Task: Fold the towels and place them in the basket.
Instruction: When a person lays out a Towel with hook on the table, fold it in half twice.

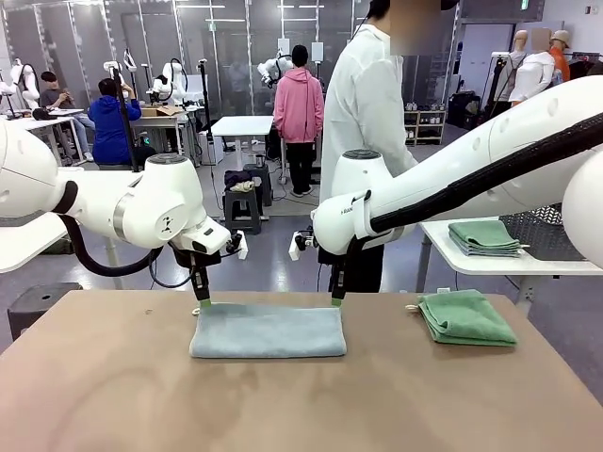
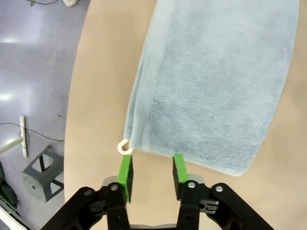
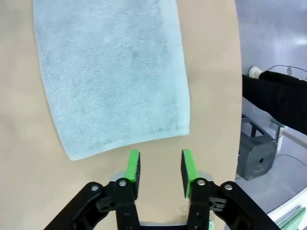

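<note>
A light blue towel (image 1: pixel 268 331) lies folded into a long strip at the middle of the table. My left gripper (image 1: pixel 203 299) stands just above its far left corner, my right gripper (image 1: pixel 337 297) above its far right corner. The left wrist view has the left gripper (image 2: pixel 152 165) open, nothing between the fingers, just off the towel's (image 2: pixel 216 81) edge beside its white loop (image 2: pixel 124 147). My right gripper (image 3: pixel 160 167) is open too, a little short of the towel's (image 3: pixel 110 72) edge. A folded mint green towel (image 1: pixel 464 315) rests at the table's right. The dark lattice basket (image 1: pixel 546 231) sits on a white side table, partly hidden by my right arm.
Another folded green towel (image 1: pixel 483 236) lies on the white side table (image 1: pixel 490 264) at the right. A person in a white coat (image 1: pixel 363 104) stands at the far side. The table's far edge runs close behind the blue towel.
</note>
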